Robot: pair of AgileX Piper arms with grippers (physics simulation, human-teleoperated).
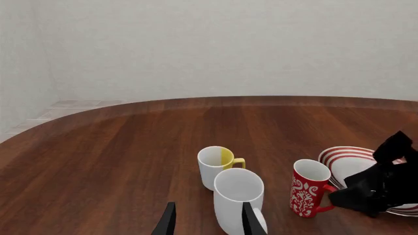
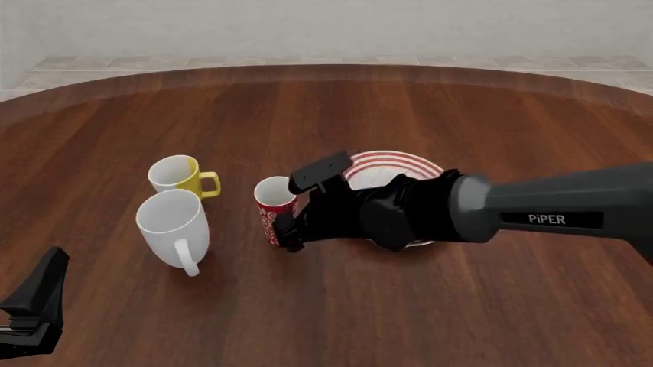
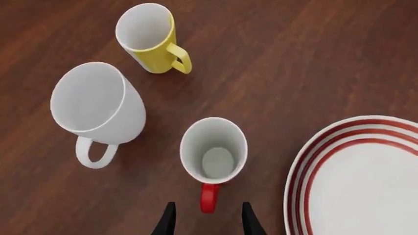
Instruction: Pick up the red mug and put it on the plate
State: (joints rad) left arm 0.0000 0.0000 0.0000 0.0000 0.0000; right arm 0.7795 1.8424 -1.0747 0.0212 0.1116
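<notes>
While the front view packs everything into the middle of the frame, the red mug (image 2: 272, 210) stands upright on the brown table (image 2: 429, 306), just left of the plate (image 2: 393, 164) and half masked by the right gripper (image 2: 298, 205). Right arm (image 2: 551, 210) enters from the right edge, marked PIPER, and its bulk covers most of the plate's lower half. Fingers look spread, one above the mug rim, one low at its base; contact with the mug cannot be settled from here.

Right wrist view, looking straight down, settles more: red mug (image 3: 214, 152) in lower centre, white inside, red handle pointing toward the frame's bottom edge. Two dark fingertips (image 3: 168, 221) flank the handle with clear gaps either side, so this gripper (image 3: 207, 221) is open and grips nothing. Plate (image 3: 326, 147) at lower right, red rings on rim, apart from the mug. White mug (image 3: 98, 105) at left, yellow mug (image 3: 149, 39) at top.

Left wrist view best shows the mug's white pattern (image 1: 305, 193), lower right, with the right gripper (image 1: 382, 183) just beside it over the plate (image 1: 343, 159). Left gripper (image 1: 207, 223) at bottom centre, fingers parted, empty; white mug (image 1: 236, 198) seen behind them. In the front view that gripper (image 2: 36, 302) sits at lower left, well apart from the mugs.
</notes>
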